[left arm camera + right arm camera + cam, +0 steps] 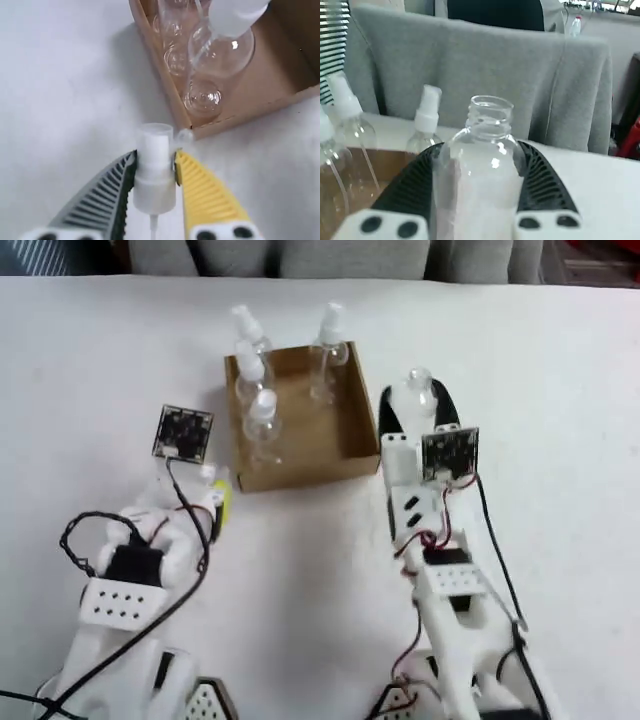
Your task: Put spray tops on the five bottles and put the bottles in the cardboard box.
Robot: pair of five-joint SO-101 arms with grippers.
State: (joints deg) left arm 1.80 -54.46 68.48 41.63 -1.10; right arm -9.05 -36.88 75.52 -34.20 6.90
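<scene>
Bottle [418, 390]: uncapped, clear plastic, upright just right of the box [300, 472]. The right gripper [418, 408] pinches its body below the shoulder. It looks light, thin-walled and slick, likely to flex or twist, so the body is the place to hold. The left gripper [154, 157] pinches the spray top [154, 175] at its collar, near the box's front corner. Four capped bottles [262, 415] stand inside.

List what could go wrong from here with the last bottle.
1. The white plastic spray top in the left pincer has its thin tube pointing back toward the wrist; it may miss the narrow neck of the clear uncapped bottle held in the right pincer.
2. Four capped clear bottles already stand in the brown cardboard box; lowering a fifth could topple one.
</scene>
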